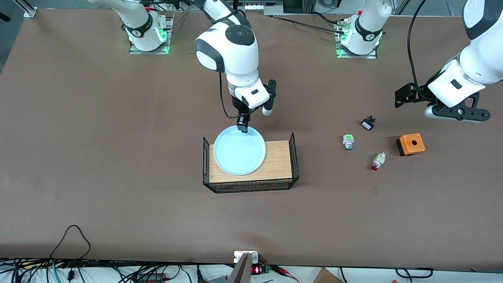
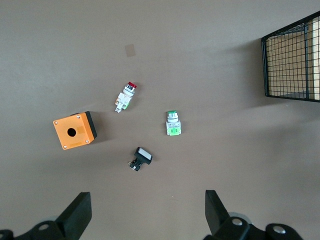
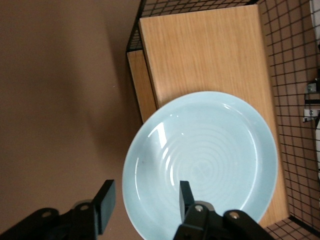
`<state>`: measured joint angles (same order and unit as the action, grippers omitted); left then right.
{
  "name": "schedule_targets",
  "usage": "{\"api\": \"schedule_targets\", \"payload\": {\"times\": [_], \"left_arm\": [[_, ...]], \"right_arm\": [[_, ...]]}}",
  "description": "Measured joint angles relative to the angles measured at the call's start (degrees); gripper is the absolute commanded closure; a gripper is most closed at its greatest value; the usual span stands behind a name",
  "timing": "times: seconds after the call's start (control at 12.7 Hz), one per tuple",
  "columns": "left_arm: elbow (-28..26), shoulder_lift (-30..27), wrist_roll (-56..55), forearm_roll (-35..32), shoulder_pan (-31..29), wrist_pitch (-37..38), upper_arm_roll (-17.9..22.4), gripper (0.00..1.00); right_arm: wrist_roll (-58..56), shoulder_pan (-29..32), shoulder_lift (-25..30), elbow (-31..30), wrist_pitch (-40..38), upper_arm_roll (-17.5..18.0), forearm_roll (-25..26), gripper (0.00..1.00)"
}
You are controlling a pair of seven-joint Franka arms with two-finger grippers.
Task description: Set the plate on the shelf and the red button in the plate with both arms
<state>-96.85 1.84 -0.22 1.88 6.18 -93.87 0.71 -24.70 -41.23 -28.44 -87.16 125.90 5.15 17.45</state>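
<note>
Pale blue plate (image 1: 239,150) lying flat on the wooden board of a black wire rack (image 1: 292,157) in the middle of the counter (image 1: 118,157), its rim overhanging the board's edge that faces the arm bases. Right hand (image 1: 243,126) directly above that overhanging rim, fingers parted with one on either side of the rim; in the right wrist view, one finger (image 3: 186,198) over the plate's inner surface, the other outside the rim, neither visibly pressing it. Cannot tell for sure whether contact remains.

Red button (image 1: 378,161) on its side on the bare counter toward the left arm's end, well apart from the rack. Near it: green-capped button (image 1: 348,141), small black switch (image 1: 368,124) and orange box with a hole (image 1: 410,144).

Left hand (image 2: 147,212) waiting up in the air above the counter near the black switch, fingers spread wide and holding nothing.
</note>
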Motion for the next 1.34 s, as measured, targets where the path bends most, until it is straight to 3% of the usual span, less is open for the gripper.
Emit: {"api": "schedule_targets", "payload": {"times": [0.24,0.47,0.71,1.02,1.34], "left_arm": [[-0.1,3.1,0.9,0.0,0.0,0.3,0.0,0.00],[-0.1,9.1,9.4,-1.5,-0.3,-2.3,0.4,0.00],[-0.2,16.7,19.7,-6.1,-0.6,-9.9,0.8,0.00],[-2.0,26.5,30.4,-7.0,-3.5,-24.6,0.9,0.00],[-6.1,31.3,37.5,-7.0,-6.4,-36.7,0.8,0.00]], "right_arm": [[0.1,4.4,2.7,2.0,-4.7,-0.9,-6.3,0.00],[-0.1,10.3,7.0,2.5,-10.8,-1.1,-10.5,0.00],[-0.1,15.1,10.4,2.5,-16.4,-1.2,-10.9,0.00],[0.0,22.2,13.5,2.5,-21.0,-1.9,-11.0,0.00],[3.6,29.5,16.7,2.5,-26.4,-2.3,-13.2,0.00]]}}
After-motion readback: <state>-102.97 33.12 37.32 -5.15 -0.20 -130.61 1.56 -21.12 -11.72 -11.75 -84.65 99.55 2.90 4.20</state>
